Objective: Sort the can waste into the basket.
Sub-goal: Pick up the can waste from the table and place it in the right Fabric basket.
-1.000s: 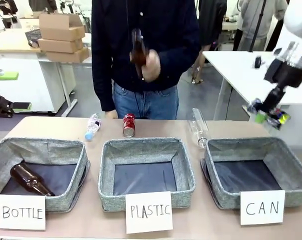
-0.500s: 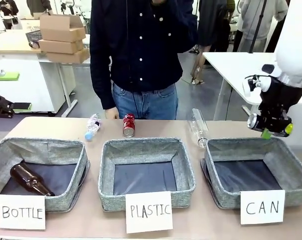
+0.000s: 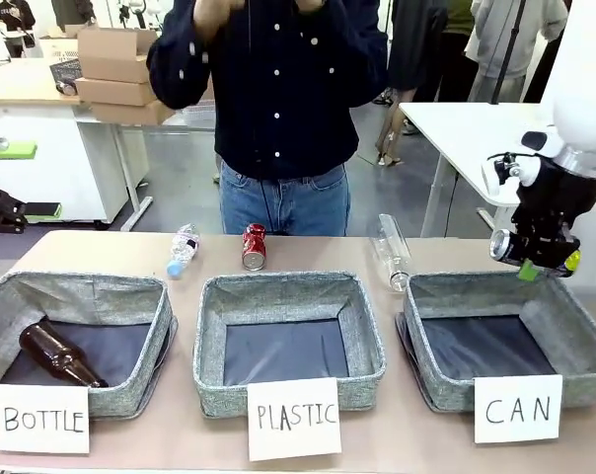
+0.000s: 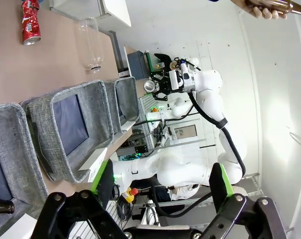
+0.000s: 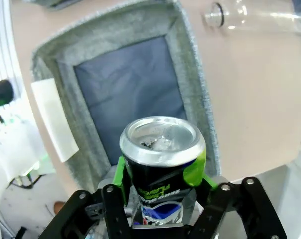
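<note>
Dark can point(image 5: 163, 139) light, thin-walled, dents easily; right end effector point(image 5: 160, 172) clamps mid-body; basket point(image 5: 190, 94) at 12 o'clock; left end effector point(image 4: 161, 175) spread

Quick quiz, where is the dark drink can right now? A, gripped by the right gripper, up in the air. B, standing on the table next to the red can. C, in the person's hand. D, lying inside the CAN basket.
A: the right gripper clamps the dark can in mid-air near the CAN basket, whose dark bottom lies bare.
</note>
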`<state>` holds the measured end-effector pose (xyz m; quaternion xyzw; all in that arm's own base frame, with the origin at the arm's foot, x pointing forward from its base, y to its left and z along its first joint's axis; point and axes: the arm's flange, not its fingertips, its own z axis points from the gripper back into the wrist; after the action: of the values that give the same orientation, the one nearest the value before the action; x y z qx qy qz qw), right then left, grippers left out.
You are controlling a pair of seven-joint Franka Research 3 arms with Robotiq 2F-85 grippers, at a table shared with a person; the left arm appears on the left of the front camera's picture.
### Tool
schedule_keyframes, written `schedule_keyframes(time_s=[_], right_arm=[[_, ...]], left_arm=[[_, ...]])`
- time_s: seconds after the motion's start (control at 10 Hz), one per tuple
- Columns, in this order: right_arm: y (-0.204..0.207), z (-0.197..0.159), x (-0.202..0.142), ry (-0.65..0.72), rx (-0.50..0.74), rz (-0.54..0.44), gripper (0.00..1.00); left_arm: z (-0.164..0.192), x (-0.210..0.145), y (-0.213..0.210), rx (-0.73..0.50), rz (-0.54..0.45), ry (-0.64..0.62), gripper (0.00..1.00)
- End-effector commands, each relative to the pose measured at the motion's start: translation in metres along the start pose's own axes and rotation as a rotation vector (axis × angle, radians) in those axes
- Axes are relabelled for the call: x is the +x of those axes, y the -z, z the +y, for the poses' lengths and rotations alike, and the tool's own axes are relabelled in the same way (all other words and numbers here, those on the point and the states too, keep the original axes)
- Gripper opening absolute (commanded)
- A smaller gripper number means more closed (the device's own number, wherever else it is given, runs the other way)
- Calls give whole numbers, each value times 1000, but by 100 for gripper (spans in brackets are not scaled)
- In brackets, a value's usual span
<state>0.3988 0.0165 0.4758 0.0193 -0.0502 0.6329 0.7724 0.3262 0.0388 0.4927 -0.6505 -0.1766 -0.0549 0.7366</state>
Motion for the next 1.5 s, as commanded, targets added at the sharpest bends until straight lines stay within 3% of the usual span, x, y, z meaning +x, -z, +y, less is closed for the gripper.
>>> schedule_keyframes(time_s=[0.0, 0.7, 0.8, 0.9, 1.0, 1.3, 1.4], right_arm=[[-2, -3, -2, -36, 37, -27, 100], [-6, -9, 2, -19, 100, -43, 100], [-10, -11, 1, 33, 137, -107, 100], [-34, -24, 3, 539, 436, -498, 100], [-51, -31, -10, 662, 694, -766, 100], [-54, -58, -23, 908, 1194, -1016, 100], [-49, -65, -24, 1192, 1255, -1121, 100]], left_arm=[[0, 0, 2, -21, -6, 19, 100], [0, 0, 2, -21, -6, 19, 100], [0, 0, 2, -21, -6, 19, 100], [0, 0, 2, -21, -6, 19, 100], [0, 0, 2, -21, -6, 19, 100], [0, 0, 2, -21, -6, 19, 100], [0, 0, 2, -21, -6, 19, 100]])
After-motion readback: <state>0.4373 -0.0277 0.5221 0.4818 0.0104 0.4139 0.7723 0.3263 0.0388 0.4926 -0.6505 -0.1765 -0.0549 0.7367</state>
